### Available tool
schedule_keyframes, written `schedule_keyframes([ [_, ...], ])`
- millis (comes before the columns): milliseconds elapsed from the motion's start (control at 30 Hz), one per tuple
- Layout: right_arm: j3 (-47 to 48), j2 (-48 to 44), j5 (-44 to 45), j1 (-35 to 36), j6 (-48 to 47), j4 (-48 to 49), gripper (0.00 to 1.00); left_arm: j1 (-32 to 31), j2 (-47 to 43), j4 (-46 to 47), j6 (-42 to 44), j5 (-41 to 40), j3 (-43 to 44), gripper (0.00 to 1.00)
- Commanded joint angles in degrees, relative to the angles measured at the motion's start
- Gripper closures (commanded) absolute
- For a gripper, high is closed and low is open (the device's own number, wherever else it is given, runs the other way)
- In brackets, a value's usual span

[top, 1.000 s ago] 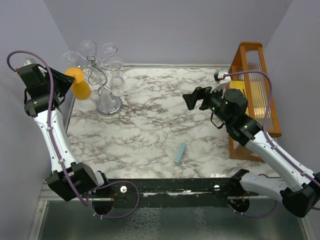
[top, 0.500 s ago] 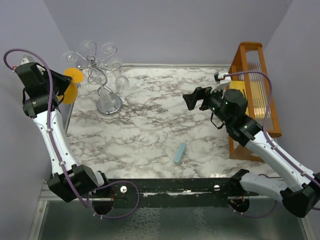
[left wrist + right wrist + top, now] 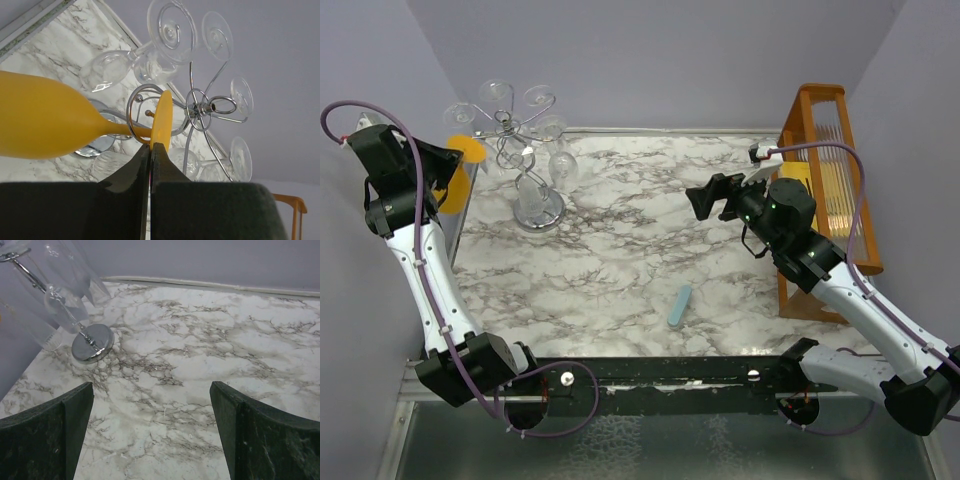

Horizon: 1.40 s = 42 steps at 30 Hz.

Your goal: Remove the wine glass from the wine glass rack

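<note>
The left end effector (image 3: 151,146) is clenched on the foot rim of the yellow wine glass (image 3: 45,122), at the far left corner of the table (image 3: 620,250). The glass lies tilted, and in the left wrist view its stem sits inside a curled loop of the wine glass rack (image 3: 200,107) (clear glasses (image 3: 107,70) hang from other arms). The right end effector (image 3: 151,390) hovers released above the marble, well apart from the rack.

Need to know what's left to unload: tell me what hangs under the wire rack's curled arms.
Several clear glasses hang upside down under the rack, plus one yellow glass, its stem in a loop, its foot pinched by the left gripper. Overlapping bowls hide the exact count.
</note>
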Motion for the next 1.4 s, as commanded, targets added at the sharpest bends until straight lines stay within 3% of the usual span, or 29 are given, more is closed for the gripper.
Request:
schedule_keyframes([
  [0,-0.7,-0.93,1.51,-0.33,0.37,1.77,0.01,0.45,-0.82,3.15,-3.76,-0.44,1.16,1.0],
  [467,-0.48,-0.46,1.78,-0.31,0.29,1.77,0.01,0.45,1.21,6.02,-7.66,-0.67,3.94,1.0],
  [1367,-0.61,-0.41,2.11,-0.29,0.6,1.68,0.01,0.36,4.47,4.95,-7.71,12.84,3.94,1.0],
])
